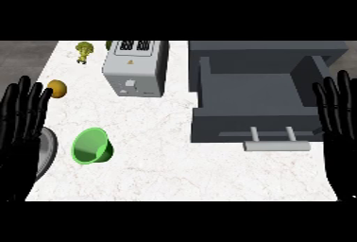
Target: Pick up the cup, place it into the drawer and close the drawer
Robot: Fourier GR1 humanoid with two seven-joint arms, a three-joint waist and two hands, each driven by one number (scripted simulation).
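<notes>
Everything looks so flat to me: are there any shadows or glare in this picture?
Head view: the light is even, with no glare on the counter; the green cup and toaster cast hardly any shadow; the drawer front looks darker than its floor; the left hand and right hand show thin highlights along the fingers.

A single view from the robot's head looks steeply down on the counter [174, 175], close enough that its top fills most of the frame. The left hand [21, 132] and right hand [338, 127] frame the side edges, and the drawer [251, 94] lies upper right.
</notes>
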